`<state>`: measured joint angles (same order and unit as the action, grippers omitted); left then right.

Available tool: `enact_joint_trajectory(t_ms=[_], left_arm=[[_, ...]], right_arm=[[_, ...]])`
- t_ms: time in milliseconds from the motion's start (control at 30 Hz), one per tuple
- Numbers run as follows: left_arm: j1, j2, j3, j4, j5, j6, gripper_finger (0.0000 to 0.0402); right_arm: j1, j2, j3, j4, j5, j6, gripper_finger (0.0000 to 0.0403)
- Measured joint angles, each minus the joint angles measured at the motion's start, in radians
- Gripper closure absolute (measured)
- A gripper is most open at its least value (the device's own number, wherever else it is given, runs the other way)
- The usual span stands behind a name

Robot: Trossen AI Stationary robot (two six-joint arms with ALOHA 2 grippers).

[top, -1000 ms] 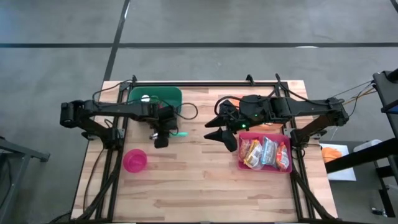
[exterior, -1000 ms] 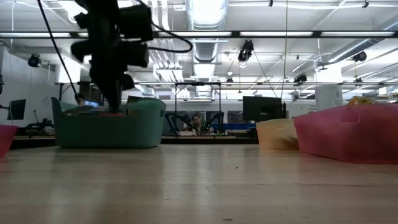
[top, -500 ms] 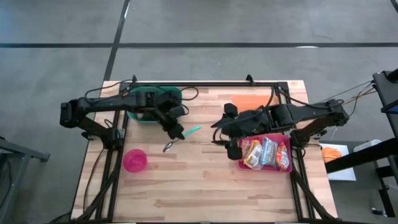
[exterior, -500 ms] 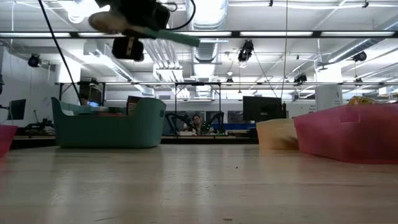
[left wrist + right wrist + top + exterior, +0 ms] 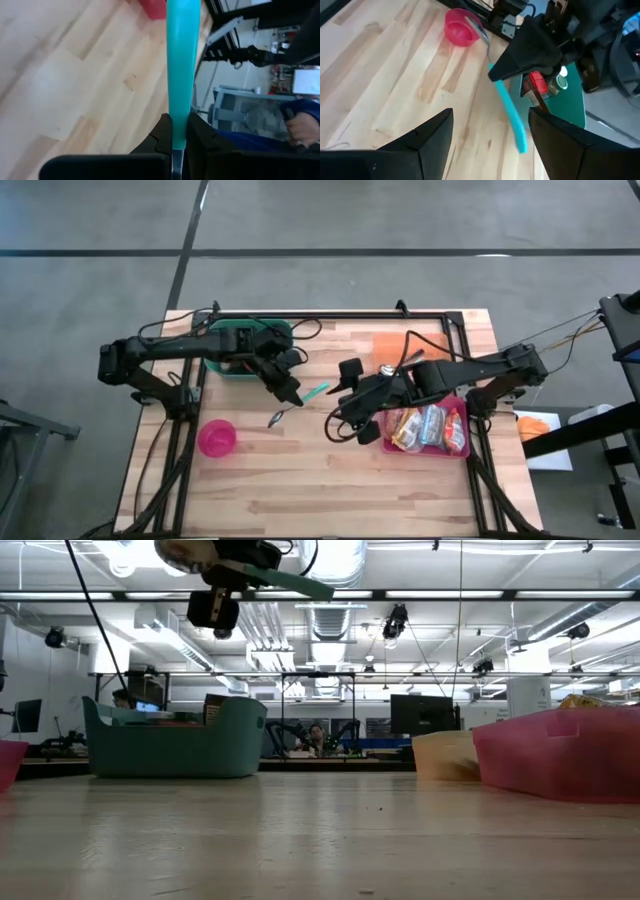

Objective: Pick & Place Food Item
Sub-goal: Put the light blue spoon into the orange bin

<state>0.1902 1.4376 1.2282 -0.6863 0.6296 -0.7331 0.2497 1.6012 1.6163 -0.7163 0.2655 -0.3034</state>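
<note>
High view: my left gripper (image 5: 291, 393) is clamped on a teal-handled spoon (image 5: 300, 400) above the table, between the green bin (image 5: 246, 336) and red tray (image 5: 425, 426). Right wrist view: I see my right gripper (image 5: 485, 131) spread apart, empty, facing that spoon (image 5: 507, 112) and pink bowl (image 5: 459, 26).

text: none legible — labels: none legible — signs: none legible

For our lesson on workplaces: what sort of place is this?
Probably a robotics lab or workshop: a light wooden table on a bare grey concrete floor, long ceiling strip lights, and dark computer monitors behind.
</note>
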Motion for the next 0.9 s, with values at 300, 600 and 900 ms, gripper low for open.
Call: enact_joint_trajectory(t_ms=[300, 600, 900], left_arm=[[-0.056, 0.002, 0.004, 0.173, 0.084, -0.091, 0.0383], [-0.061, 0.043, 0.004, 0.214, 0.101, -0.16, 0.0383], [-0.067, 0.059, 0.005, 0.282, 0.157, -0.193, 0.0383]], right_arm=[[-0.006, 0.025, -0.001, 0.007, 0.004, -0.061, 0.0147], [-0.006, 0.033, -0.001, 0.02, 0.027, -0.075, 0.0147], [-0.006, 0.04, -0.001, -0.012, 0.027, -0.075, 0.0147]])
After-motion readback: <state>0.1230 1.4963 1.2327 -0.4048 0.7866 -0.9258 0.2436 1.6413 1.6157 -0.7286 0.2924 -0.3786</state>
